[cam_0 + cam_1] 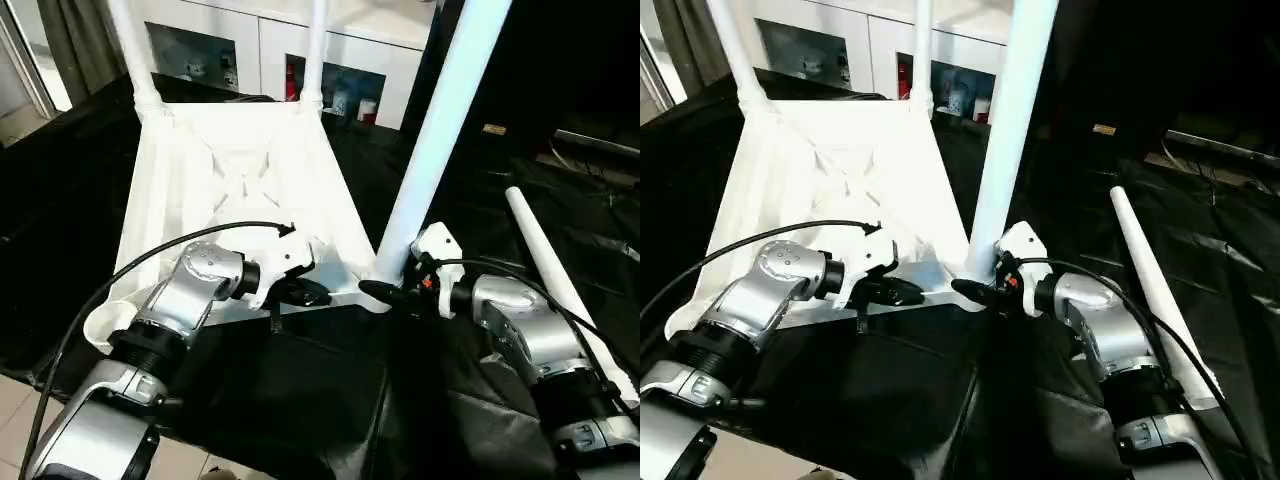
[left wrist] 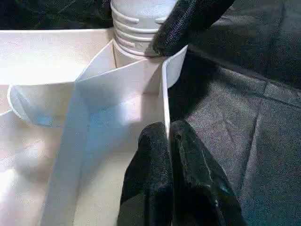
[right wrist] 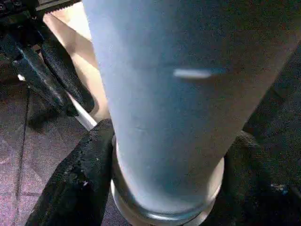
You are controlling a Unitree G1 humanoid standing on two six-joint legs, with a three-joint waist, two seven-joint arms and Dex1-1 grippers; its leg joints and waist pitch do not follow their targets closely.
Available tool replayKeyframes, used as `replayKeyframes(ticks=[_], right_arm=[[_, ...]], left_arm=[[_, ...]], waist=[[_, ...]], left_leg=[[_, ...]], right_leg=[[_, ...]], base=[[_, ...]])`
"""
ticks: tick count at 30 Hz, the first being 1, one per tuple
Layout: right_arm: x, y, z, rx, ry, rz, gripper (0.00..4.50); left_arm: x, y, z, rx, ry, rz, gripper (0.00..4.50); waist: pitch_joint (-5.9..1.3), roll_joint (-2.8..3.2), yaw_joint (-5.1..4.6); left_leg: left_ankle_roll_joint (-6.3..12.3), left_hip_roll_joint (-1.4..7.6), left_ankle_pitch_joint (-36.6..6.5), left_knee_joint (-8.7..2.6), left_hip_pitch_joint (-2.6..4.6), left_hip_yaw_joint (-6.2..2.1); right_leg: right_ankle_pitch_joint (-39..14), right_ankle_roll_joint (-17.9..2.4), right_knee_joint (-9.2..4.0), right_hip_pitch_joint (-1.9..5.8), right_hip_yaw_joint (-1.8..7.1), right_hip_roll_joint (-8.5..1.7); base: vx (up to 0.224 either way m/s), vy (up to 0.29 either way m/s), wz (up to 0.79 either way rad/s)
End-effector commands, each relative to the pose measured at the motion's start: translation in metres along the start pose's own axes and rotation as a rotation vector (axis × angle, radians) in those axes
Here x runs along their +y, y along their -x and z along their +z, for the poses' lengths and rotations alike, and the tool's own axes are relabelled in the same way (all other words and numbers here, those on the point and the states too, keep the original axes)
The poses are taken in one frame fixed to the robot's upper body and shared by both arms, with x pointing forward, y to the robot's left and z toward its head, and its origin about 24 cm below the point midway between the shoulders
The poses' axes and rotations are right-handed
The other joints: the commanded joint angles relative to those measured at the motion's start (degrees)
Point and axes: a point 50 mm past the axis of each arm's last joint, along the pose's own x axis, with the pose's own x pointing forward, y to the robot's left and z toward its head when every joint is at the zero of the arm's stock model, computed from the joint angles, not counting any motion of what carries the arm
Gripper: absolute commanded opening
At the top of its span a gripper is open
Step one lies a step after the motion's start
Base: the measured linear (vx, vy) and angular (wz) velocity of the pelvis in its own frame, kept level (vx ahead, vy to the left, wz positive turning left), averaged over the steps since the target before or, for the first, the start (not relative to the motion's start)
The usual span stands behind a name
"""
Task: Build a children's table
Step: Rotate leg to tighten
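Upturned white tabletop (image 1: 240,170), three legs (image 1: 440,130) socketed, fourth (image 1: 560,280) loose alongside.

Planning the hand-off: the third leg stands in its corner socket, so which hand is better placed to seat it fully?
Right. The right hand clasps the leg just above its collar, while the left hand pinches the tabletop's rim.

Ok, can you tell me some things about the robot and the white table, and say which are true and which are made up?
1. The table top lies upside down. True.
2. The right gripper has its fingers around a leg. True.
3. All four legs stand in the table. False: one loose leg lies on the black cloth.
4. The left gripper is wide open. False: its fingers are shut on the table's edge wall.
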Motion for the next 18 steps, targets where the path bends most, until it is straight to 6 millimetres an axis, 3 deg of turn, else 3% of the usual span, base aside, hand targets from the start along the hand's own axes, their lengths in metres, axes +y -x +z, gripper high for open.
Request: replayKeyframes(ticks=[1,4,6,11,14,18], right_arm=[[0.001,0.002,0.004,-0.02,0.008,0.009,2.77],[0.001,0.001,0.001,-0.026,-0.02,-0.017,2.75],[-0.001,-0.003,-0.006,-0.031,-0.082,-0.095,2.74],[-0.005,-0.016,-0.022,0.005,-0.197,-0.338,2.74],[-0.009,-0.029,-0.03,0.03,-0.323,-0.576,2.74],[0.0,-0.052,-0.024,0.022,-0.351,-0.619,2.74]], left_arm=[[-0.005,-0.004,0.006,-0.035,-0.025,-0.049,0.0],[-0.005,-0.005,0.007,-0.042,-0.014,-0.03,0.0],[0.0,-0.009,0.007,-0.044,0.011,0.031,0.0],[0.013,-0.021,0.009,-0.035,0.072,0.201,0.0],[0.016,-0.042,0.018,-0.041,0.123,0.29,0.0],[0.004,-0.072,0.034,-0.057,0.121,0.255,0.0]], waist=[[-3.74,0.25,0.0],[-3.82,0.13,0.03],[-3.64,0.1,0.0],[-3.12,0.08,-0.33],[-3.15,0.18,-0.48],[-3.24,0.22,-0.58]], left_leg=[[3.67,-0.22,-8.6,-3.4,-0.03,1.29],[4.12,-0.36,-7.3,-3.25,-0.17,1.35],[3.93,-0.35,-8.2,-3.31,-0.23,1.4],[0.68,-0.67,-14.3,-3.5,-0.11,1.26],[-0.38,-0.86,-16.0,-3.53,0.12,1.13],[-0.09,-1.05,-17.4,-3.56,0.07,0.97]], right_leg=[[-8.0,-13.6,-2.15,4.08,1.71,-1.45],[-6.2,-14.1,-1.94,4.16,1.74,-1.41],[-8.5,-13.5,-2.18,4.05,1.74,-1.42],[-21.1,-9.1,-3.41,3.23,1.81,-1.26],[-25.5,-7.0,-4.02,2.84,1.85,-1.31],[-26.1,-5.5,-4.3,2.78,1.78,-1.02]], base=[[0.0,0.0,0.0],[0.0,0.0,0.0],[0.0,0.0,0.0],[0.0,0.0,0.0],[0.0,0.0,0.0],[0.0,0.0,0.0]])
